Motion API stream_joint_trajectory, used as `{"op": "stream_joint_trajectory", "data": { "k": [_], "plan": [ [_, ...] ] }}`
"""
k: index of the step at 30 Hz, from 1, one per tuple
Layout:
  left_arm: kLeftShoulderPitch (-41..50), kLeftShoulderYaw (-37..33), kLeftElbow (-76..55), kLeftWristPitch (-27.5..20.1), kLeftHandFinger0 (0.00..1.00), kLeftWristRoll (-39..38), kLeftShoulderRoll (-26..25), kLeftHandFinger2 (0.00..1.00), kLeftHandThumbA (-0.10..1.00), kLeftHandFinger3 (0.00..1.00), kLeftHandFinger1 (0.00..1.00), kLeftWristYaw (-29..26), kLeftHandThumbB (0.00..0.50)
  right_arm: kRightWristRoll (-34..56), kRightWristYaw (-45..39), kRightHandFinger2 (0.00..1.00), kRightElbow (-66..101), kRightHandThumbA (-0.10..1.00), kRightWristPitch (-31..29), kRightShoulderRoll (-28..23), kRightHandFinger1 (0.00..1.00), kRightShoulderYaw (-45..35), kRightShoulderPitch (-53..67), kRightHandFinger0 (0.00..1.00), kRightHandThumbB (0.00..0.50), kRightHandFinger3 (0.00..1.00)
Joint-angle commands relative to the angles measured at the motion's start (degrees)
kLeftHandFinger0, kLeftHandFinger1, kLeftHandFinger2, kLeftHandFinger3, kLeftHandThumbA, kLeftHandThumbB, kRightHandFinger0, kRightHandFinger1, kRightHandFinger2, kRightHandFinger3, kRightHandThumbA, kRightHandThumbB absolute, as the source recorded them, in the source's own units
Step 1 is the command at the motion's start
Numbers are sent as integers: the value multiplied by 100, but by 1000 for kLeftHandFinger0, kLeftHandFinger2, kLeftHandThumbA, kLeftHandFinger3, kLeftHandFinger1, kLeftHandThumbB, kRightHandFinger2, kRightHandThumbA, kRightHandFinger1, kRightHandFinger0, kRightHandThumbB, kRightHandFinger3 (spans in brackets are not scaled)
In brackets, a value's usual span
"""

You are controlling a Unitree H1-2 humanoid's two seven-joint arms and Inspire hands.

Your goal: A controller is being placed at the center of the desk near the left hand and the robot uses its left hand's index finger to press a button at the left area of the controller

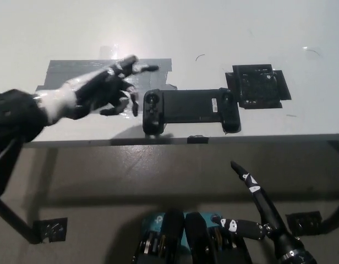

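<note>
Black controller point(190, 110) lies just right of the pointing, empty left robot hand point(100, 91).

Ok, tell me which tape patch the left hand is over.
The large grey tape patch left of the controller; the left hand hovers there, not over the small black patch.

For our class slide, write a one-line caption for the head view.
Black-and-white left hand hovers with index finger extended beside the black elongated game controller on the white desk; black right hand rests below the desk edge.
</note>
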State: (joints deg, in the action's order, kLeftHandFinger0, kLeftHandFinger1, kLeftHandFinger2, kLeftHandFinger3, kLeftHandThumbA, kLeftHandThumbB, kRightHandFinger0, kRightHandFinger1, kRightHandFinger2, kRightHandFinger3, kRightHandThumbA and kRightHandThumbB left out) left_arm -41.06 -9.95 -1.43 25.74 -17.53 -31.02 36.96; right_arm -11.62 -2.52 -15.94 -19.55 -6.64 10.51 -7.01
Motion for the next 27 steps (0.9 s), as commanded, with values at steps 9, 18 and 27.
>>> {"op": "stream_joint_trajectory", "data": {
  "k": [9,18,27],
  "plan": [
    [3395,593,-1786,-1040,1000,477,1068,1000,1000,1000,1000,-1115,321,-16,0,1000,105,1000,-306,43,1000,79,458,1000,250,1000],
    [4531,645,-614,-2627,1000,953,1663,1000,1000,1000,1000,-1345,347,-67,97,1000,-13,1000,-573,92,1000,97,697,1000,267,1000],
    [4534,702,136,-3395,1000,1617,1793,1000,1000,1000,1000,-1846,350,-23,134,1000,-7,1000,-592,152,1000,59,877,1000,283,1000]
  ]
}}
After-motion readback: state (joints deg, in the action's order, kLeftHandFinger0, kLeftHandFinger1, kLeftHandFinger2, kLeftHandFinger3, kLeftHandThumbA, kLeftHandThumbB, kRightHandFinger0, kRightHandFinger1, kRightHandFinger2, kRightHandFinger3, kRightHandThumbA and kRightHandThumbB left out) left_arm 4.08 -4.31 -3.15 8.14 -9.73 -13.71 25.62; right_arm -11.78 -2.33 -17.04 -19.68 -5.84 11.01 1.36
